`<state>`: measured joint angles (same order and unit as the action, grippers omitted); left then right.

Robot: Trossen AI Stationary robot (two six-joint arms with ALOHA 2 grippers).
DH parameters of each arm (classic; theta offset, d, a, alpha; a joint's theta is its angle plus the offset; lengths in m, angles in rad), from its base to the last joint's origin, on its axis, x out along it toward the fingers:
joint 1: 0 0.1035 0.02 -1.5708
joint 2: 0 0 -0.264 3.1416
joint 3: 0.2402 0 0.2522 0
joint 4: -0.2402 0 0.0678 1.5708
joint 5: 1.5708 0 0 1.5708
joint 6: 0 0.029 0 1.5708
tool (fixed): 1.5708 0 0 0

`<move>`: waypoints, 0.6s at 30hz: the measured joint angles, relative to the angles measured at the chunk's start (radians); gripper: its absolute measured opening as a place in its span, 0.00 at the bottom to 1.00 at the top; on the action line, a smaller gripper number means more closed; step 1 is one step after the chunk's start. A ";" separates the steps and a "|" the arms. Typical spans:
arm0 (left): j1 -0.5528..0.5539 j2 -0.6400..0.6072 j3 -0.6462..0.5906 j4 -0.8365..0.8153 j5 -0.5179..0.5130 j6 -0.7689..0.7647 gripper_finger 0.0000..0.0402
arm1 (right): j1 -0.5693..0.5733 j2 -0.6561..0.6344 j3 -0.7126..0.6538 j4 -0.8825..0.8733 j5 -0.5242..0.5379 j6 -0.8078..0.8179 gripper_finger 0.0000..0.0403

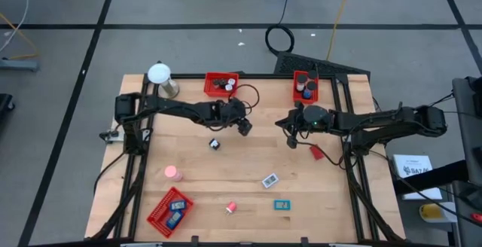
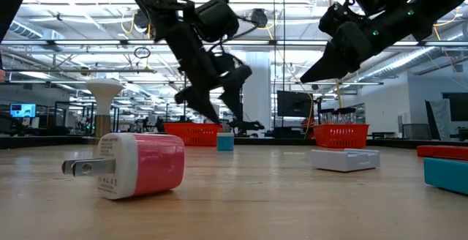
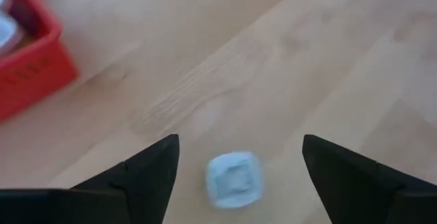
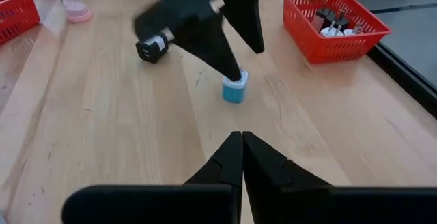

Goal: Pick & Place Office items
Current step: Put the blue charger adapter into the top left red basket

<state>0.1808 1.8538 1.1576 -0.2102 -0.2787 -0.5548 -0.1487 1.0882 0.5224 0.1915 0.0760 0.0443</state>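
1. The desk (image 1: 248, 164) carries three trays: one tray (image 1: 221, 83) at the far edge left of centre, a second tray (image 1: 305, 87) at the far edge right of centre, and a third tray (image 1: 170, 211) at the near left corner.
2. A ball on a stand (image 1: 160, 77) sits left of the first far tray.
3. The left hand (image 1: 245, 126) hangs near the desk's middle, just before the first far tray, fingers spread over a small block (image 4: 234, 89).
4. The right hand (image 1: 290, 135) hangs to its right, before the second far tray.
5. A small cube (image 1: 215, 144) lies just before the left hand.
6. A plug adapter (image 1: 231, 207) lies near the front edge, right of the third tray.
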 joint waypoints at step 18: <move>0.000 0.042 -0.001 -0.019 0.016 0.002 0.66 | 0.000 0.000 0.000 0.001 -0.002 -0.003 0.00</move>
<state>0.1808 1.8960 1.1565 -0.2295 -0.2631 -0.5524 -0.1490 1.0882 0.5224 0.1928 0.0742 0.0410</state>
